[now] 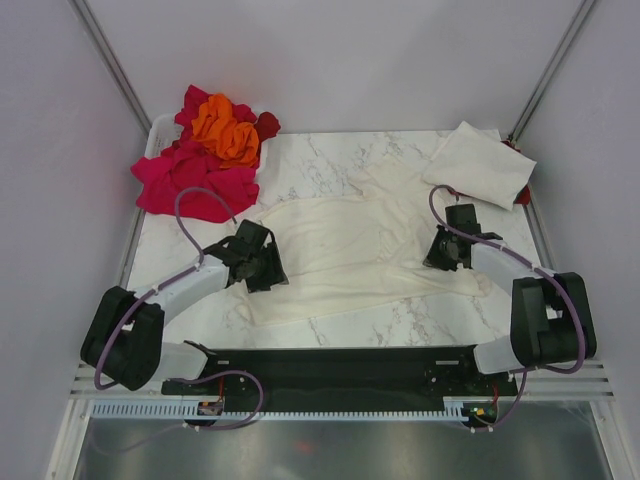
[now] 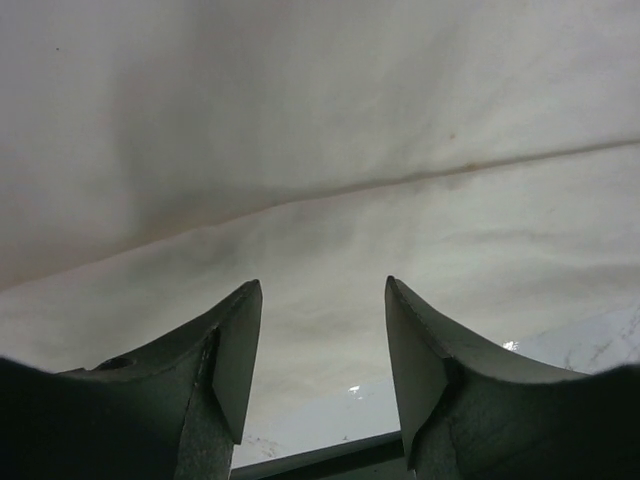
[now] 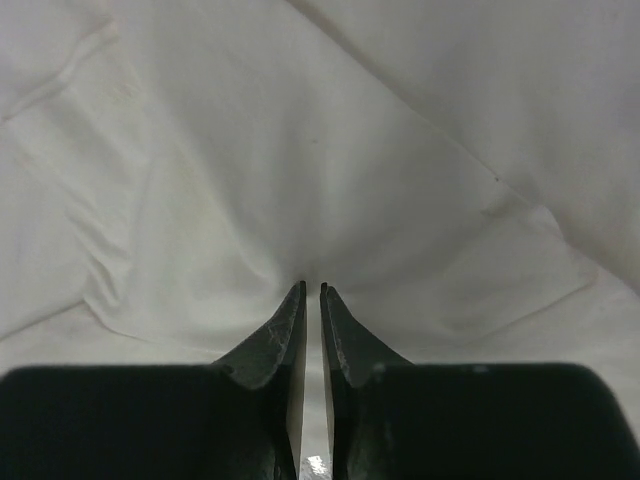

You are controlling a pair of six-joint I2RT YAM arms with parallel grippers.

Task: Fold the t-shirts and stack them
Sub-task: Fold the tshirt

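Note:
A cream t-shirt (image 1: 340,245) lies spread across the middle of the marble table. My left gripper (image 1: 265,262) is open at the shirt's left edge. In the left wrist view (image 2: 322,290) nothing is between its jaws, and the cream cloth (image 2: 320,150) fills the view ahead. My right gripper (image 1: 443,250) is at the shirt's right side. In the right wrist view (image 3: 311,290) it is nearly shut above the cream cloth (image 3: 300,180), with nothing between its tips. A folded cream t-shirt (image 1: 480,162) lies at the back right.
A heap of magenta-pink (image 1: 190,180), orange (image 1: 225,128) and dark red (image 1: 266,124) t-shirts spills from a white basket (image 1: 157,135) at the back left. A bit of dark red cloth (image 1: 523,192) shows under the folded shirt. Walls close in both sides.

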